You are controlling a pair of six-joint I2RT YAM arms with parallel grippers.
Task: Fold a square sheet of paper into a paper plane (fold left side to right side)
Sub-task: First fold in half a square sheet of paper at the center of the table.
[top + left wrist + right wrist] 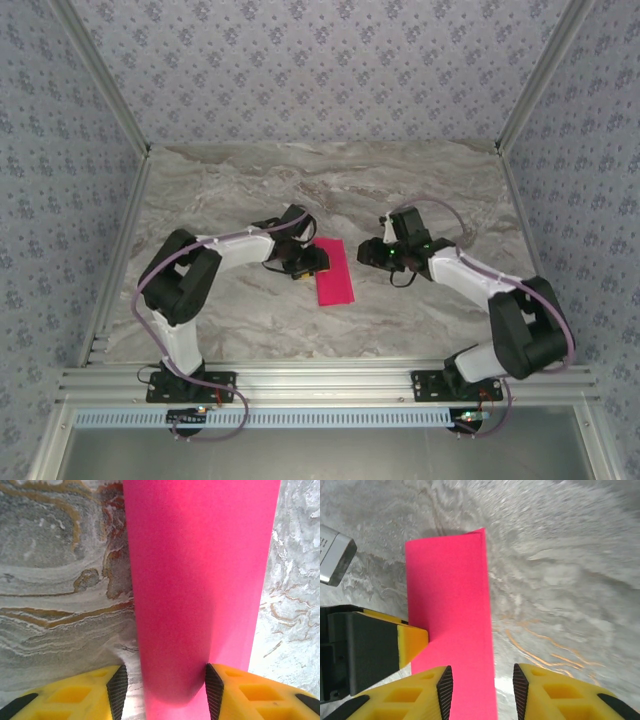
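Left tool (165,686), jaws astride paper (200,580) (possibly touching)

No text, brand, number or sign can be read in any view. The one printed surface is a pale grey block (335,555) at the far left edge of the right wrist view. It bears a few tiny dark marks, too small and blurred to make out.
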